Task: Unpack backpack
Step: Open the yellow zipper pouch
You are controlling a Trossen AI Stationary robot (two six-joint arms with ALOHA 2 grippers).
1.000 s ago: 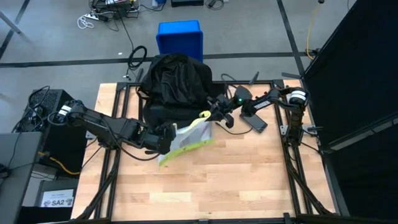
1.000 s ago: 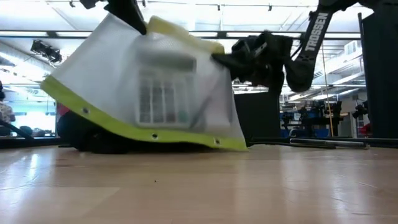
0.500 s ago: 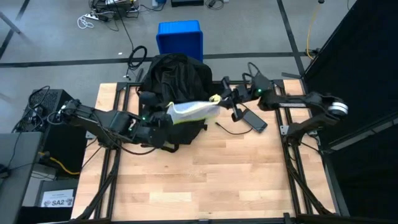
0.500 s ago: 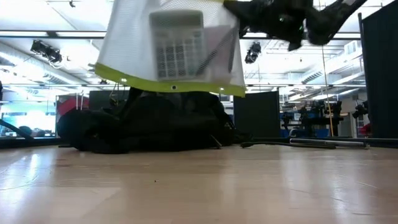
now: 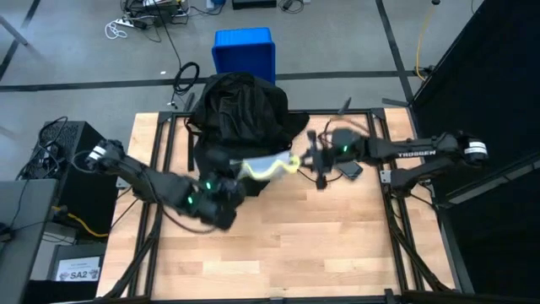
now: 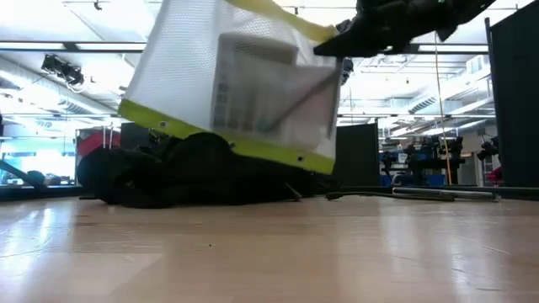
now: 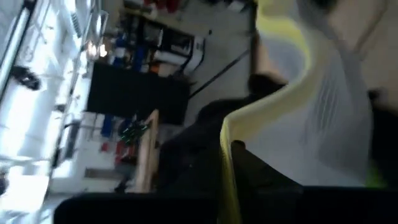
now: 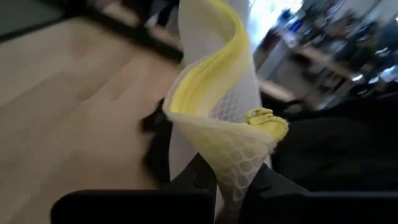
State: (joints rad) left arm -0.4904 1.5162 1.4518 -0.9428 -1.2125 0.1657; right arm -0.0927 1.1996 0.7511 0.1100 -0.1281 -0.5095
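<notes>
Backpack behind; both end effectors hold mesh pouch aloft

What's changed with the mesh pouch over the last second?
Both hands lifted the mesh pouch higher, then it tilted; it now hangs in front of the backpack. The left hand and right hand keep their grip. Backpack and blue bin stayed put.

We can't read what's inside the mesh pouch: low view shows a blurred keypad-like shape, maybe a calculator. Pouch top is cut off by the frame edge there. It hides part of the backpack behind. Left wrist view is smeared, so left gripper fingertips are indistinct.
</notes>
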